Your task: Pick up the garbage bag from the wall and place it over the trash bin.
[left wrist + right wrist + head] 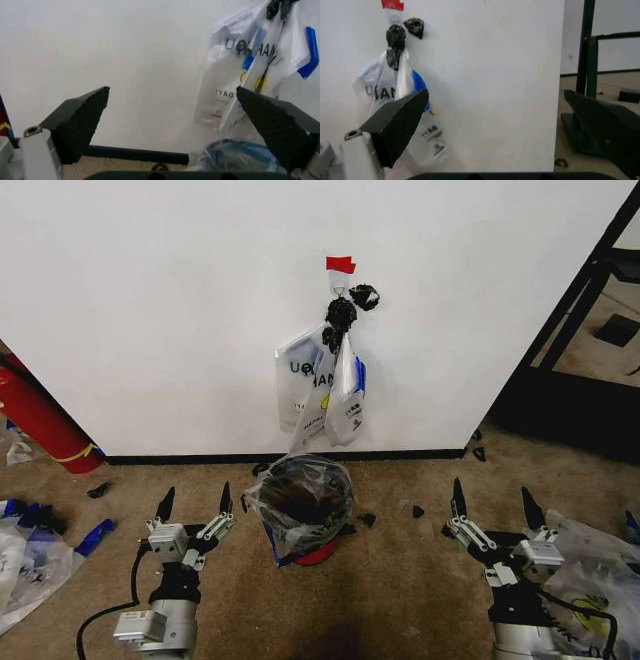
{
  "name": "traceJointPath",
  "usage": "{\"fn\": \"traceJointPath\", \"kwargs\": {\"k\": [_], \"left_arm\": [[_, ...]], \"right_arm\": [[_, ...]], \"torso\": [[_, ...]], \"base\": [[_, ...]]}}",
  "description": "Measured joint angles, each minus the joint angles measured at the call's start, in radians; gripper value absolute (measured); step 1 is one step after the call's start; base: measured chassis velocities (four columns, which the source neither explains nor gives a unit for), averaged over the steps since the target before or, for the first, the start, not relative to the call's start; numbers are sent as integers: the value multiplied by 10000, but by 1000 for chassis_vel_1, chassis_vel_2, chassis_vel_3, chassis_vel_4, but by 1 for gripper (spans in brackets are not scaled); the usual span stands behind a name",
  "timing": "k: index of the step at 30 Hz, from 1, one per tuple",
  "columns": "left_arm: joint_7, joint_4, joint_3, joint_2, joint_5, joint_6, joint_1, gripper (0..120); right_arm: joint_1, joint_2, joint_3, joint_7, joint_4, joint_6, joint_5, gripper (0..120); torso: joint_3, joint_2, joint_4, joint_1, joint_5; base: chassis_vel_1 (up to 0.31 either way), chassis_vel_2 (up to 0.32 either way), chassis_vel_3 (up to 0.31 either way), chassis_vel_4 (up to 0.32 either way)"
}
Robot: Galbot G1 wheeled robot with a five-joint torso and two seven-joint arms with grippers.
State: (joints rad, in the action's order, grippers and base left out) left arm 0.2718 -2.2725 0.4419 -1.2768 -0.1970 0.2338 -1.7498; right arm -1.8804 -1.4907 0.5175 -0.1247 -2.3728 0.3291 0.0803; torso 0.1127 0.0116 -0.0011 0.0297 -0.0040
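Translucent whitish plastic, the garbage bag [322, 385] hangs flat against the wall [170, 310] at about twelve o'clock from the trash bin [303, 510], held up by a hook under a strip of red tape [340, 264], with small black plastic wads [350, 305] bunched at its top. Blue rim band and black lettering show on its folds. On the brown carpet [390, 590] just in front of the black baseboard [180, 457] stands the bin, already lined with a crumpled clear bag, its red base peeking out below.

At nine o'clock from the bin, the left claw [195, 505] hovers well above the floor, its dark fingers spread wide with nothing between them. At three o'clock, well apart from the bin, the right claw [492, 505] is likewise spread and empty. Both point toward the wall.

A red cylinder with a yellow band [40, 425] leans at the far left.
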Motion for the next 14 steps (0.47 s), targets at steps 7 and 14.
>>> {"fn": "traceJointPath", "kwargs": {"k": [7,14], "left_arm": [[62,-39,6,12,44,-52,12,100],[87,-57,-123,21,145,-95,56,100]], "right_arm": [[-36,-49,-46,-26,0,-60,-135,100],[-151,-121,-208,8,-76,-3,-446,100]], "torso": [[0,0,0,0,0],[0,0,-1,0,-1]], "base": [[0,0,0,0],[0,0,0,0]]}}
